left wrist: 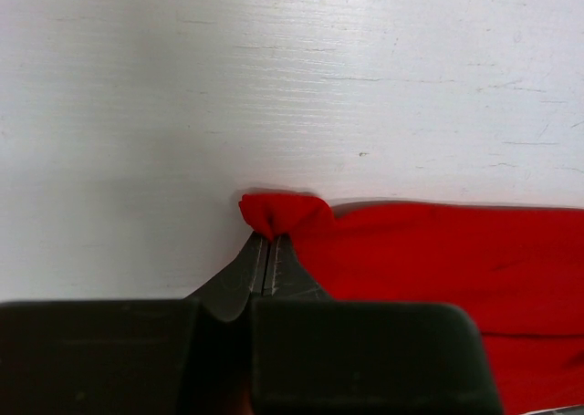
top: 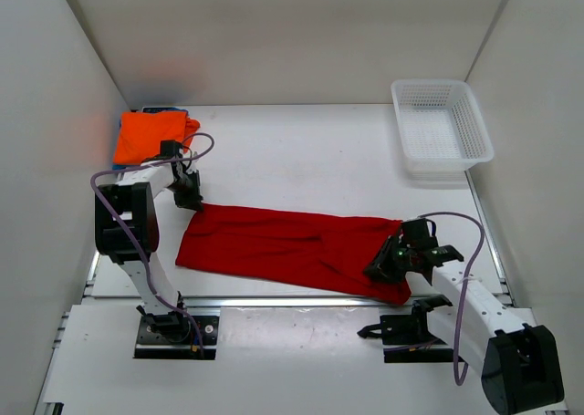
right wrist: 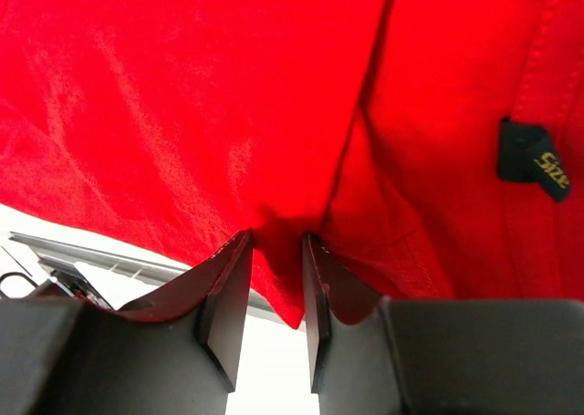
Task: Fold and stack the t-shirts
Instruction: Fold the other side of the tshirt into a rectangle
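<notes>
Far left, at the back corner: folded bright orange cloth t-shirt (top: 151,134), lying on a folded bright blue cloth t-shirt (top: 162,111), with only a thin rim of the blue showing.

Just in front of that pile: left gripper (top: 189,199), clamped fully shut on the far left corner of the deep red cloth t-shirt (top: 283,246). Seen from the left wrist, a small knob of red cloth bunched past the closed tips, low against the white table top (left wrist: 274,87).

From there rightward: deep red cloth t-shirt spread mostly flat on the table, long axis running left to right and slanting toward the near edge at its right end. Held only at the left end of that axis, one arm at each end.

At that right end: right gripper (top: 388,262), jaws only a narrow way apart with a fold of red cloth hanging between them. Looks loose rather than pinched. Small black size tag (right wrist: 534,160) just to the right of the fingers, so probably the collar end.

Far right, at the back, well apart from the shirt: white plastic lattice basket (top: 481,123).

Judged from this: any stretch or fold to go along the left-to-right axis, both ends moved in step, each arm nearest its own end.
</notes>
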Robot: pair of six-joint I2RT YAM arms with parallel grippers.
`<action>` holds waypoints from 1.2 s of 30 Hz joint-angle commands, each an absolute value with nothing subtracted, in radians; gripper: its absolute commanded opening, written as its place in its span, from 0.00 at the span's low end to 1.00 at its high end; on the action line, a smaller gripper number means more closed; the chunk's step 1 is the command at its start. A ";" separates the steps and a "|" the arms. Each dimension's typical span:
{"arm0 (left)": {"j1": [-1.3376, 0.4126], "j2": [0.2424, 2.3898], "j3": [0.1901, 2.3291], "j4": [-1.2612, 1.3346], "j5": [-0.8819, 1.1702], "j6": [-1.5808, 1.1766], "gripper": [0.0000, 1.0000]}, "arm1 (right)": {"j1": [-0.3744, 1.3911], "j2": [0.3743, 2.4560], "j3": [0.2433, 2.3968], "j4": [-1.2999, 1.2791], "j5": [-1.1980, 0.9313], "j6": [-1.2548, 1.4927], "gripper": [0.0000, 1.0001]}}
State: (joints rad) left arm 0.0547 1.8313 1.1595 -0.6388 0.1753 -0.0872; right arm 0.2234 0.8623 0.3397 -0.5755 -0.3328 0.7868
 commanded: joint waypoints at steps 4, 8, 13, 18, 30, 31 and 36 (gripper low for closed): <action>0.046 1.782 1.150 -0.643 0.170 -0.086 0.01 | 0.192 0.828 0.374 -0.659 -0.298 0.795 0.24; 0.052 1.782 1.147 -0.643 0.167 -0.090 0.02 | 0.135 0.790 0.350 -0.716 -0.319 0.782 0.24; 0.043 1.781 1.151 -0.641 0.164 -0.083 0.02 | 0.182 0.756 0.308 -0.616 -0.350 0.833 0.25; 0.046 1.786 1.146 -0.643 0.161 -0.087 0.01 | 0.184 0.784 0.310 -0.557 -0.365 0.853 0.24; 0.046 1.775 1.147 -0.643 0.140 -0.084 0.01 | 0.158 0.861 0.311 -0.532 -0.374 0.812 0.00; 0.043 1.773 1.150 -0.641 0.132 -0.084 0.00 | 0.137 0.847 0.317 -0.563 -0.362 0.802 0.00; 0.046 1.784 1.167 -0.647 0.126 -0.087 0.00 | 0.002 0.726 0.365 -0.724 -0.334 0.753 0.00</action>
State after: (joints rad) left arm 0.0490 1.8278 1.1580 -0.6395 0.1532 -0.0868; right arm 0.0586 0.7918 0.3130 -0.6273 -0.3683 0.7967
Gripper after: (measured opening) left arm 0.022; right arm 0.007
